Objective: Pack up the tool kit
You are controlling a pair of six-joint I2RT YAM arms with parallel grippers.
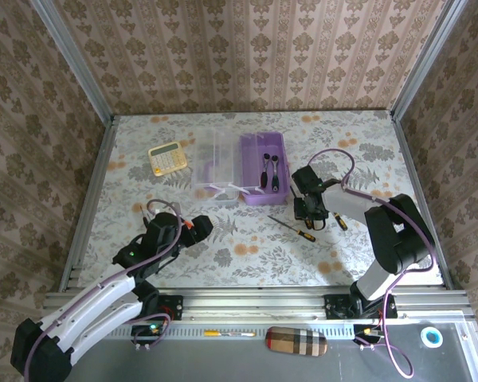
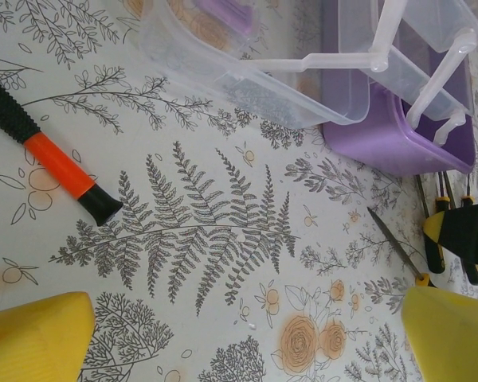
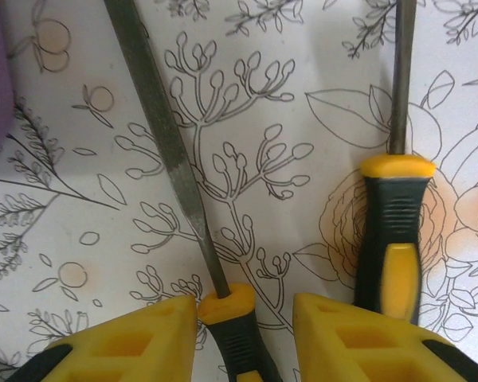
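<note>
The purple box (image 1: 255, 147) of the tool kit stands open at mid-table, with black tools (image 1: 271, 169) lying inside and its clear lid (image 1: 213, 163) swung out to the left. My right gripper (image 3: 245, 318) is low over the table with its jaws either side of a file's black-yellow handle (image 3: 237, 318). The left finger touches the collar and a gap remains on the right. A screwdriver (image 3: 390, 239) lies just to the right. My left gripper (image 2: 247, 334) hangs wide open over bare table. A black-orange handle (image 2: 60, 163) lies at its upper left.
A yellow calculator (image 1: 167, 157) sits left of the clear lid. The purple box (image 2: 398, 139) and clear lid (image 2: 287, 79) are close ahead of the left gripper. The file's blade (image 1: 283, 224) points towards the box. Papered walls close in the table.
</note>
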